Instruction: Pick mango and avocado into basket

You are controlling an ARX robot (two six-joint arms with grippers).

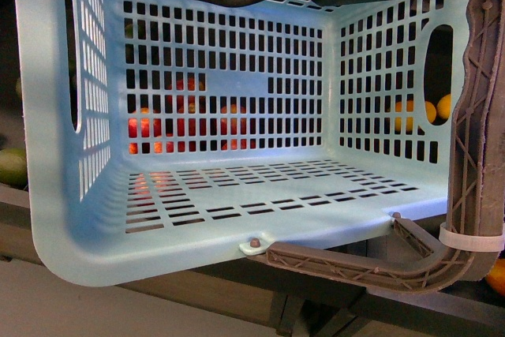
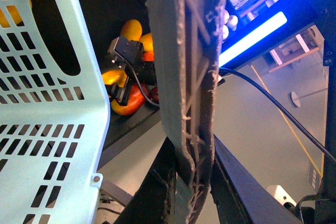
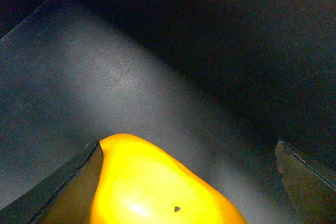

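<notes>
Where light falls, the mango (image 3: 152, 187) gleams — smooth yellow-orange.

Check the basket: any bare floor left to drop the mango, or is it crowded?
The basket's floor is bare all over, from left wall to right wall and from back wall to front rim; nothing lies in it. The crowding is outside: red apples behind the back wall, oranges beyond the right wall's hand hole. The grey-brown handle lies along the front rim's right part.
</notes>
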